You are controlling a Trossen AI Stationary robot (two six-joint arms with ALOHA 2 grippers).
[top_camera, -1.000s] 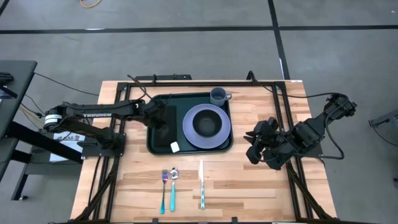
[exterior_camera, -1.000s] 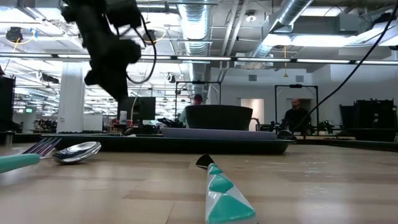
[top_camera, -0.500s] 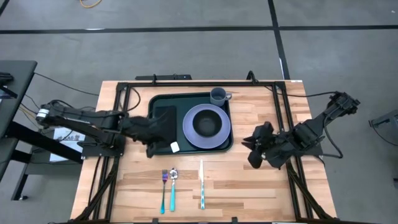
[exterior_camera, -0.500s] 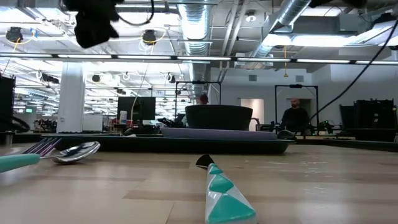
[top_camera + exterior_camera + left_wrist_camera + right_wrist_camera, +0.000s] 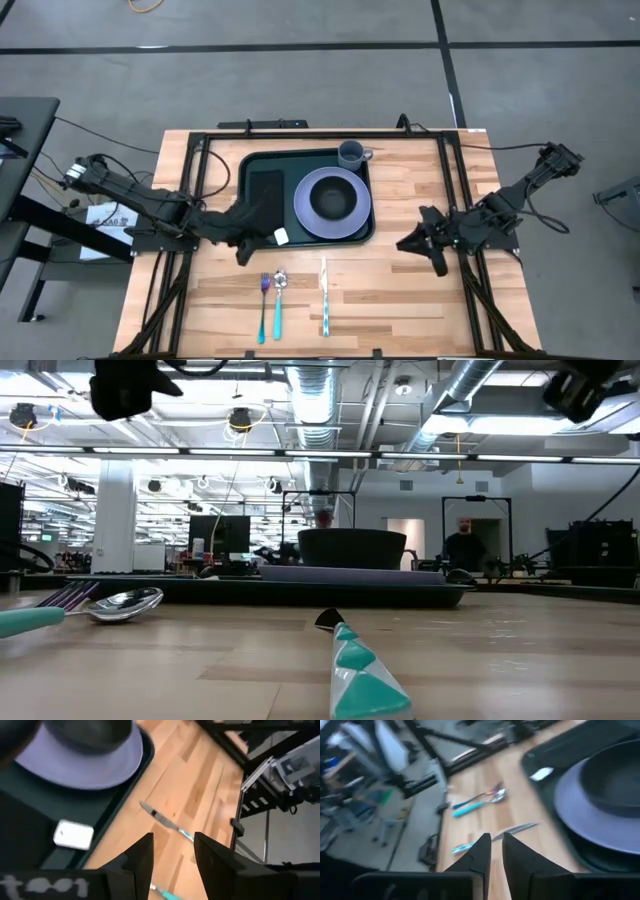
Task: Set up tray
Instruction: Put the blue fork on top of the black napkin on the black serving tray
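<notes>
The dark green tray (image 5: 248, 165) lies at the table's far middle. It holds a flat black napkin (image 5: 264, 190) with a white tag (image 5: 282, 236), a purple plate (image 5: 305, 200) carrying a dark bowl (image 5: 333, 199), and a grey cup (image 5: 351, 154). A fork (image 5: 263, 303), spoon (image 5: 279, 298) and knife (image 5: 324, 295), all teal-handled, lie on the wood near the front edge. My left gripper (image 5: 243, 243) hovers open above the tray's near left corner, empty (image 5: 173, 842). My right gripper (image 5: 415, 243) hangs to the right of the tray, fingers together and empty (image 5: 496, 840).
A black frame (image 5: 300, 133) runs around the table. Bare wood shows to the right of the knife and between the tray and the cutlery. In the low view both grippers are high above the table (image 5: 125, 390) (image 5: 575, 390). People stand far off in the room (image 5: 470, 545).
My left gripper has drawn back from over the napkin in the tray, rising and moving toward the table's near edge, and now hovers by the tray's near left corner. My right arm has shifted slightly toward the near edge and its gripper has sunk a little. Tray, dishes and cutlery have stayed put.
</notes>
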